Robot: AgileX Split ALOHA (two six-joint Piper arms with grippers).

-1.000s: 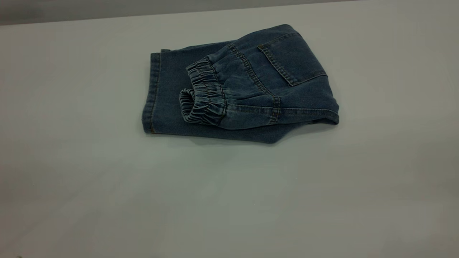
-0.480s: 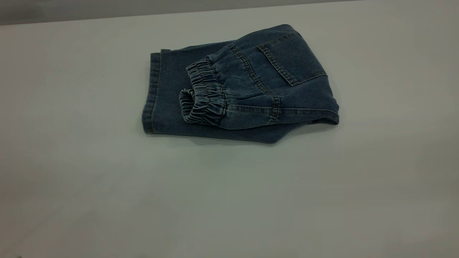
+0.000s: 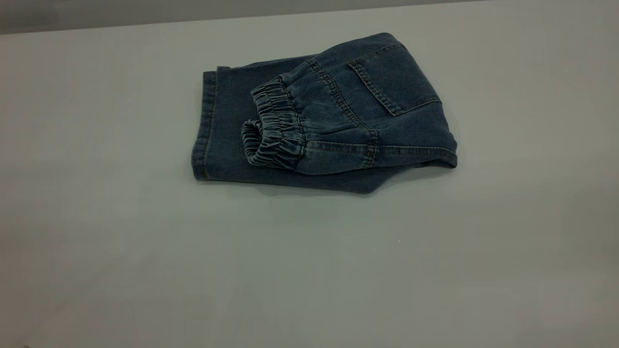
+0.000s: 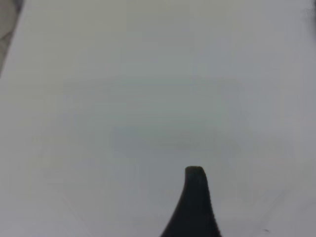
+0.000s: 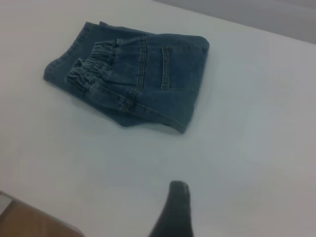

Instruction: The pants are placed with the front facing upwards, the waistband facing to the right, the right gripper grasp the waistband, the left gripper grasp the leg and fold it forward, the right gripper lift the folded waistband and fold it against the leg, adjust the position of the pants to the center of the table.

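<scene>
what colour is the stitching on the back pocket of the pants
Tan, against the blue denim of the pants; the exterior view shows it best, around the pocket.

No text, label, brand, number or sign can be read anywhere; the folded blue denim pants [image 3: 329,116] show only tan stitching; the plain white tabletop [image 3: 145,266] bears no markings.
</scene>
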